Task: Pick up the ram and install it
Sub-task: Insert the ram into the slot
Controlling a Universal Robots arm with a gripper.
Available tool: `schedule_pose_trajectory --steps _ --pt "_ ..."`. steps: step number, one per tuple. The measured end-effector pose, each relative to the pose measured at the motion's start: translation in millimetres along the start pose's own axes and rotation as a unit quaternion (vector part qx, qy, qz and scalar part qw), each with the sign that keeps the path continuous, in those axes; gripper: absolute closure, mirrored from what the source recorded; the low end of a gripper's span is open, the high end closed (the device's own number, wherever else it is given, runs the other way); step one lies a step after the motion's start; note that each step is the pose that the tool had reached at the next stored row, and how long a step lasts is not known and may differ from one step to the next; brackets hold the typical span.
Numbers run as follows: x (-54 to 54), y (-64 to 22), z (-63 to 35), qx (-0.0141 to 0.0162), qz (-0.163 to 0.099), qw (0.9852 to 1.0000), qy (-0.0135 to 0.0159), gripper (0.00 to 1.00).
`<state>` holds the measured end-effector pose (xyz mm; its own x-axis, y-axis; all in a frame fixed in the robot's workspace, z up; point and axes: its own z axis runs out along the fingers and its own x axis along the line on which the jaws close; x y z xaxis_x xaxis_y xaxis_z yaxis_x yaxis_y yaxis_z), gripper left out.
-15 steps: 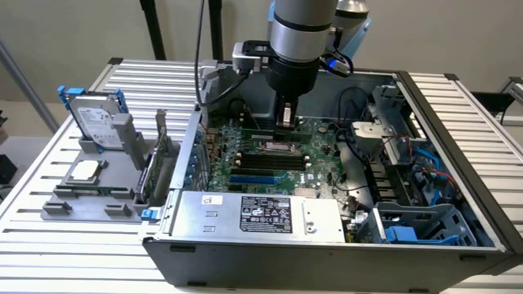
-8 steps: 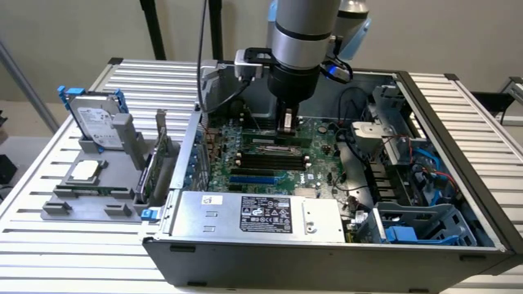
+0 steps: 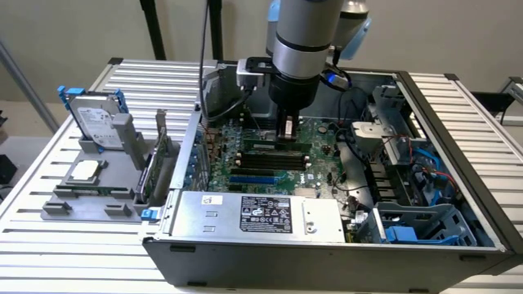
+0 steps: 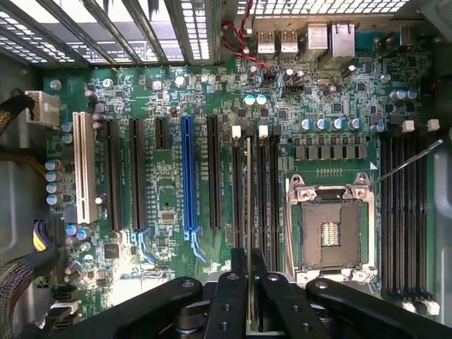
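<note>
The ram is a thin green stick seen edge-on in the wrist view. It lines up with a black memory slot between two white latches on the motherboard. My gripper is shut on the ram, with a black finger pressed against each flat side. In the exterior view my gripper reaches straight down into the open computer case, and the ram lies low at the slots. Whether it is seated in the slot I cannot tell.
A silver hard drive and a green expansion card stand in a grey holder at the exterior view's left. Inside the case are the power supply, the open CPU socket, a blue slot and cables.
</note>
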<state>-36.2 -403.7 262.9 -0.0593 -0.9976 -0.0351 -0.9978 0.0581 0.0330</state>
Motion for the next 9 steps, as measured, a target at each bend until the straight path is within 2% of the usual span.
schedule_pose_trajectory --steps 5,9 --pt "0.2 -0.4 9.1 -0.0001 -0.005 1.0 0.0008 0.86" --pt "-0.9 -0.5 16.1 -0.0002 -0.011 0.9999 0.0028 0.86"
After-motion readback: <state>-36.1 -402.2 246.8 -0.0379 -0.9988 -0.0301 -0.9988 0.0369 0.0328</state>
